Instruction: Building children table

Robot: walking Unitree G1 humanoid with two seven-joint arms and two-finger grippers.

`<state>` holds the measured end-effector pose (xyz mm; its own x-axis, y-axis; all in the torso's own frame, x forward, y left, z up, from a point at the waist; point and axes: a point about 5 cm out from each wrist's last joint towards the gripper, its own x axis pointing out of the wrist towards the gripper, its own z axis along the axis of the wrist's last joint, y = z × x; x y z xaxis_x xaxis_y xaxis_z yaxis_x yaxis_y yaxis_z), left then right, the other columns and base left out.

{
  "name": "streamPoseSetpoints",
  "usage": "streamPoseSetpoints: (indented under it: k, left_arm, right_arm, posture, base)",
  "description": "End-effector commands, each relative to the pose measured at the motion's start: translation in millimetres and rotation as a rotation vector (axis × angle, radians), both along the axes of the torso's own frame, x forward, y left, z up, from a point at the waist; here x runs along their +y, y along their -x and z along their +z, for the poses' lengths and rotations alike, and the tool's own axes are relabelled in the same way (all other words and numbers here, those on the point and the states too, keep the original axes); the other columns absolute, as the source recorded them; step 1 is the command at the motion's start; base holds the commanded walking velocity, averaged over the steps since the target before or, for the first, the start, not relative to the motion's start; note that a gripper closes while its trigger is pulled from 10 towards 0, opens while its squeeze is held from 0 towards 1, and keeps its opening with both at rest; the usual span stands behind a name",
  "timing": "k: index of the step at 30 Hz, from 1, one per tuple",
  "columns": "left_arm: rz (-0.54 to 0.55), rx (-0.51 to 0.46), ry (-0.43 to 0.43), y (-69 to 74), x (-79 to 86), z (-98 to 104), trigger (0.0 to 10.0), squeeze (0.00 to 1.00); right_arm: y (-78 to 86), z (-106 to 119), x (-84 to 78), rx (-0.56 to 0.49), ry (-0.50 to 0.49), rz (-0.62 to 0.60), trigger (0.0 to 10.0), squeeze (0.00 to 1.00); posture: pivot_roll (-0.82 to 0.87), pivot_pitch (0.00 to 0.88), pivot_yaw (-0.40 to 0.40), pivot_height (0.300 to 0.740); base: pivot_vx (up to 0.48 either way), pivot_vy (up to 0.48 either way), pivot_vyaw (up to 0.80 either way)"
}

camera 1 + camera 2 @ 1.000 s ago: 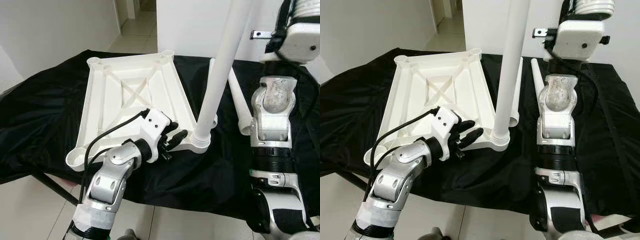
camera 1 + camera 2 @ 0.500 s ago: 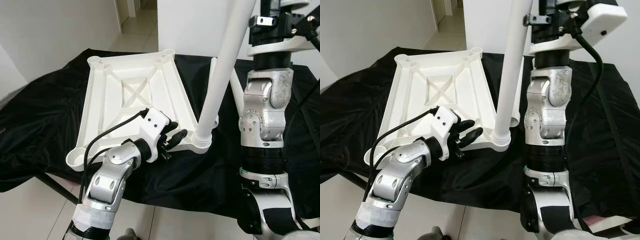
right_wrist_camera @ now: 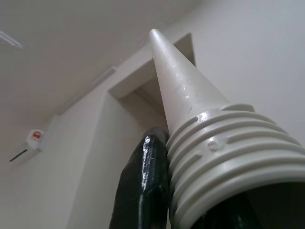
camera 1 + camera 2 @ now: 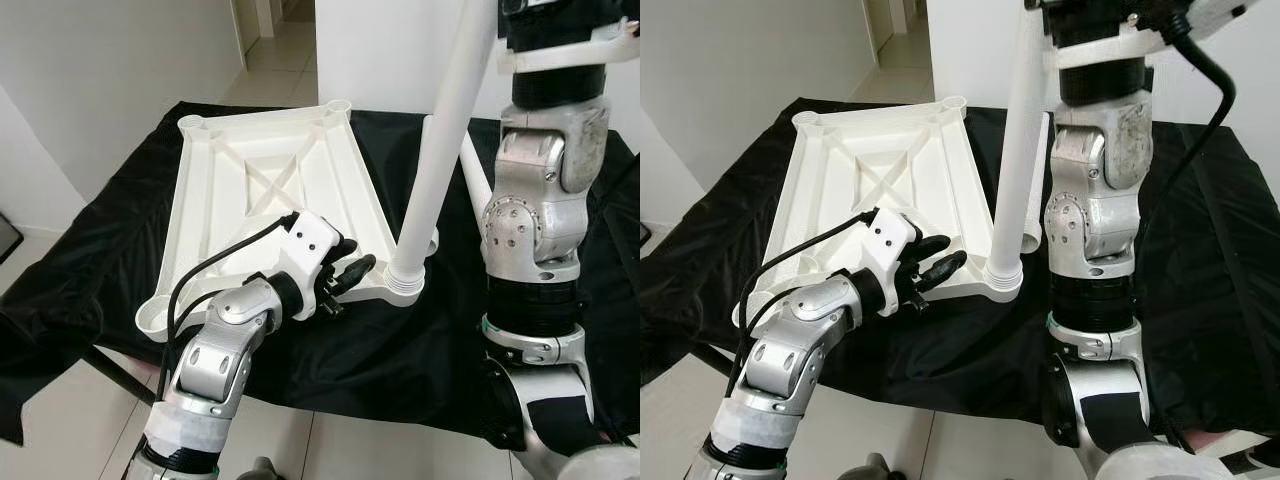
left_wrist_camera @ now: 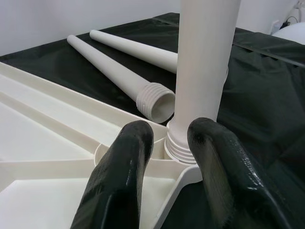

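- Step in hand: we judge this to be leg fitting. The white tabletop lies underside up on a black cloth, ribs and corner sockets exposed.
- One standing leg rises from the near right corner socket, leaning slightly. Its threaded collar sits in the socket. We cannot tell whether it is screwed fully home.
- The left gripper is at that same corner. Its fingers are spread, released, both short of the leg's base and low over the tabletop rim. They grasp nothing. We cannot confirm contact with the rim.
- The right arm stands raised beside the standing leg. In its wrist view the right gripper is clenched on the threaded end of a held leg, which tapers up toward the ceiling, with one black finger pressed against the threads.
- The held leg and the standing leg are not the same piece.
- Two loose legs lie on the cloth just beyond the occupied corner.
- The other three sockets, including the near left one, hold no leg.
- Next move, in our judgement: steady the tabletop corner, confirm that the standing leg is seated, then bring a threaded end squarely over an empty socket and turn it in. A tilted start risks cross-threading.
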<state>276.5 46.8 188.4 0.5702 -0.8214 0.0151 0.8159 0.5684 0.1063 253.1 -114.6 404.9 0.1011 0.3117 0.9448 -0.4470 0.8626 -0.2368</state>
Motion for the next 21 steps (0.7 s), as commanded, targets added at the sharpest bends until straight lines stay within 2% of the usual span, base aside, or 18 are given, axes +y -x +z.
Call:
streamPoseSetpoints:
  k: [1, 2, 4, 5, 6, 7, 8, 9, 15, 20, 21]
  left_arm:
    - [0.064, 0.003, -0.003, -5.0, 4.0, -2, 10.0, 0.0]
    - [0.064, 0.003, -0.003, -5.0, 4.0, -2, 10.0, 0.0]
    - [0.062, -0.002, -0.002, -5.8, 3.5, -1, 10.0, 0.0]
    - [0.062, -0.002, -0.002, -5.8, 3.5, -1, 10.0, 0.0]
    - [0.062, -0.009, -0.002, -6.5, 2.8, 0, 10.0, 0.0]
    - [0.062, -0.009, -0.002, -6.5, 2.8, 0, 10.0, 0.0]
    - [0.064, -0.014, -0.002, -7.2, 2.4, 0, 10.0, 0.0]
    - [0.073, -0.022, -0.002, -8.1, 2.5, 1, 10.0, 0.0]
    - [0.087, -0.03, 0.001, -9.1, 4.0, 1, 10.0, 0.0]
    - [0.123, -0.036, 0.012, -10.4, 8.1, 2, 10.0, 0.0]
    - [0.123, -0.036, 0.012, -10.4, 8.1, 2, 10.0, 0.0]
  right_arm:
    - [8.9, 6, 9.5, -0.045, 0.045, 0.051, 10.0, 0.0]
    - [8.9, 6, 9.5, -0.045, 0.045, 0.051, 10.0, 0.0]
    - [7.8, -3, 20.3, -0.023, 0.146, 0.065, 10.0, 0.0]
    - [7.8, -3, 20.3, -0.023, 0.146, 0.065, 10.0, 0.0]
    - [1.2, -15, 28.2, 0.03, 0.233, 0.068, 10.0, 0.0]
    - [1.2, -15, 28.2, 0.03, 0.233, 0.068, 10.0, 0.0]
    - [-6.4, -26, 31.2, 0.072, 0.272, 0.057, 10.0, 0.0]
    - [-19.9, -47, 34.3, 0.168, 0.33, 0.051, 10.0, 0.0]
    - [-32.3, -65, 30.2, 0.256, 0.363, 0.057, 10.0, 0.0]
    - [-41.7, -115, 29.9, 0.448, 0.452, 0.094, 10.0, 0.0]
    - [-41.7, -115, 29.9, 0.448, 0.452, 0.094, 10.0, 0.0]
  posture:
    - [0.14, 0.008, 0.103, 0.74]
    - [0.14, 0.008, 0.103, 0.74]
    - [0.14, 0.008, 0.101, 0.74]
    - [0.14, 0.008, 0.101, 0.74]
    - [0.14, 0.008, 0.094, 0.74]
    - [0.14, 0.008, 0.094, 0.74]
    - [0.14, 0.01, 0.081, 0.74]
    - [0.14, 0.012, 0.07, 0.74]
    - [0.14, 0.012, 0.055, 0.74]
    - [0.15, 0.021, 0.023, 0.74]
    - [0.15, 0.021, 0.023, 0.74]
  base:
    - [0.0, 0.0, 0.0]
    - [0.0, 0.0, 0.0]
    - [0.0, 0.0, 0.0]
    - [0.0, 0.0, 0.0]
    - [0.0, 0.0, 0.0]
    - [0.0, 0.0, 0.0]
    - [0.0, 0.0, 0.0]
    - [0.0, 0.0, 0.0]
    - [0.0, 0.0, 0.0]
    - [0.0, 0.0, 0.0]
    - [0.0, 0.0, 0.0]
